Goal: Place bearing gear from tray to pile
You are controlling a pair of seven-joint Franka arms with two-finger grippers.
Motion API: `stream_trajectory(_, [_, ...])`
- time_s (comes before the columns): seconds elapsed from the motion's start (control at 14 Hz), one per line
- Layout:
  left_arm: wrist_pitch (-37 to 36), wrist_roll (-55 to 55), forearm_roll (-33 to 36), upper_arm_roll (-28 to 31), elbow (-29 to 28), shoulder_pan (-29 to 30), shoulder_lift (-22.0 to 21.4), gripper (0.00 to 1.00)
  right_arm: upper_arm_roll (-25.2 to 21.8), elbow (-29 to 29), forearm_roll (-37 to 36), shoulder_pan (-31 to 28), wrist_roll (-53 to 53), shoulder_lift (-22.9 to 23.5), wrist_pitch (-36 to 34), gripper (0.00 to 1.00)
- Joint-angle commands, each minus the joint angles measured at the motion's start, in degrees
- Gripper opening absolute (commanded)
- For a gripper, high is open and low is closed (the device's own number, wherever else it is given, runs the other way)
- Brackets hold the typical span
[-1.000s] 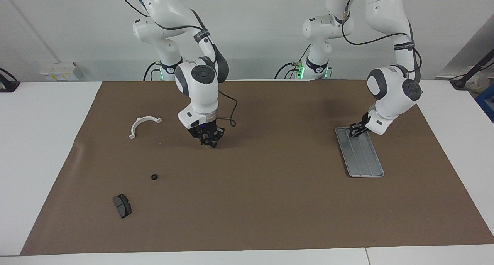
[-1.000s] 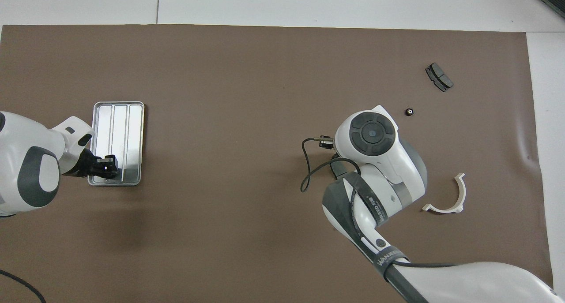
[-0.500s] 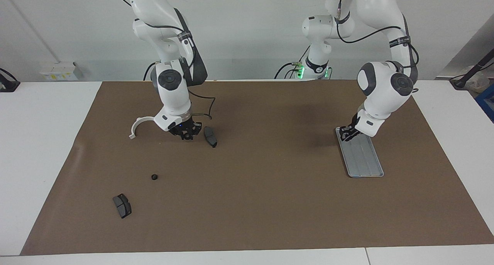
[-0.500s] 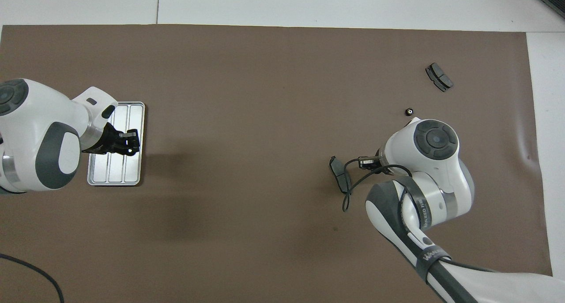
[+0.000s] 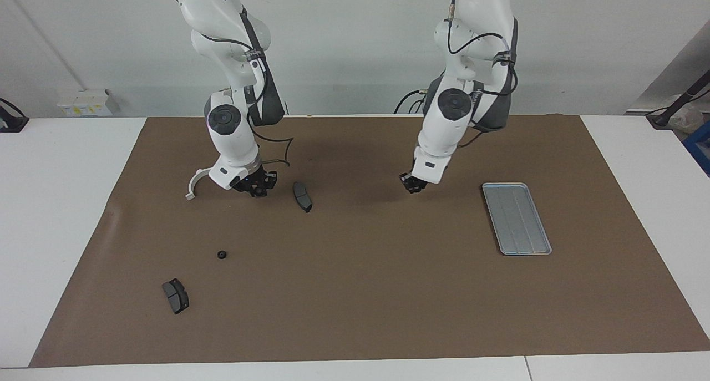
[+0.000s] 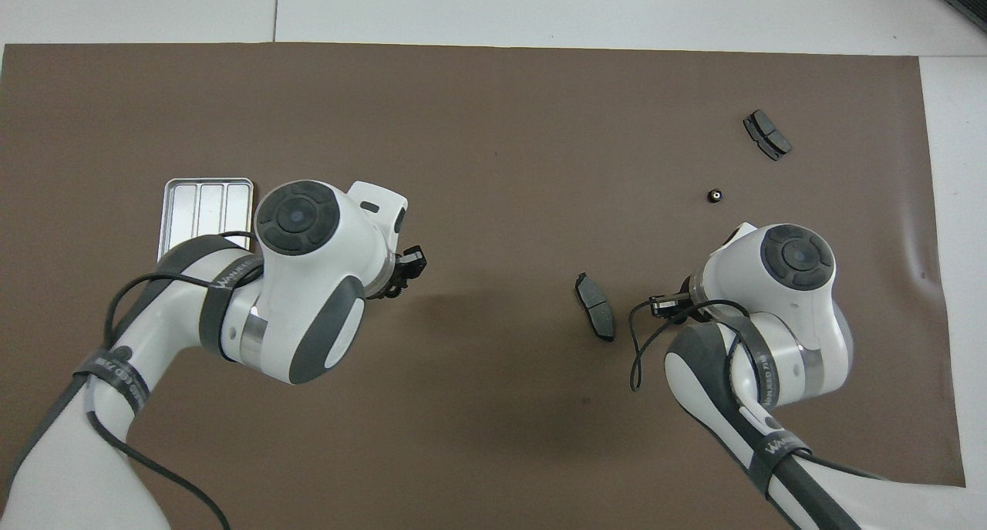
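Over the brown mat (image 5: pixel 388 292), between grooved grey metal tray (image 5: pixel 517 218) and dark curved pad (image 5: pixel 302 196), left tool (image 5: pixel 413 184) hangs, seemingly pinching something small; right tool (image 5: pixel 256 186): cannot tell.

Both grippers have left their spots of a second ago

The left gripper (image 5: pixel 413 184), then on the tray (image 5: pixel 517 219) at its end nearest the robots, now hangs over bare brown mat (image 5: pixel 388 292) toward the middle. The right gripper (image 5: pixel 258 186) has drawn back to just beside the white half-ring bracket (image 5: pixel 195 184), uncovering a dark curved pad (image 5: pixel 302 196) that now lies on the mat.
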Motion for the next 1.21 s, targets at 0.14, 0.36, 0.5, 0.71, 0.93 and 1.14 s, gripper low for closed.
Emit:
stream_trajectory(0.14, [10.9, -2.6, -0.2, 1.0, 0.4, -4.1, 5.7, 0.24, 0.5, -0.1, 5.8, 0.2, -0.9, -1.6, 0.8, 0.97])
stream_trajectory(0.36, [10.5, -2.3, -0.2, 1.0, 0.7, -4.2, 6.4, 0.48, 0.8, 5.1, 8.7, 0.4, 1.8, -1.2, -0.4, 1.00])
stream_trajectory(0.5, [10.0, -2.3, 0.0, 1.1, 1.8, -4.1, 6.5, 0.63, 0.8, 7.2, 8.8, 2.8, 5.2, -0.2, 0.6, 1.00])
stream_trajectory(0.71, [6.1, -2.4, 0.1, 1.3, 7.6, -3.8, 8.3, 0.64, 0.7, 13.0, 8.6, 6.5, 12.6, 2.8, 0.2, 1.00])
stream_trajectory(0.93, [-7.8, -1.7, 0.1, 1.3, 20.1, -0.6, 8.7, 0.63, 0.6, 19.6, 7.3, 11.4, 21.1, 7.0, -0.1, 1.00])
stream_trajectory(1.14, [-18.9, 3.5, -0.2, 0.7, 25.7, 5.4, 6.0, 0.63, 0.6, 25.6, 4.5, 14.8, 29.7, 11.0, -0.5, 1.00])
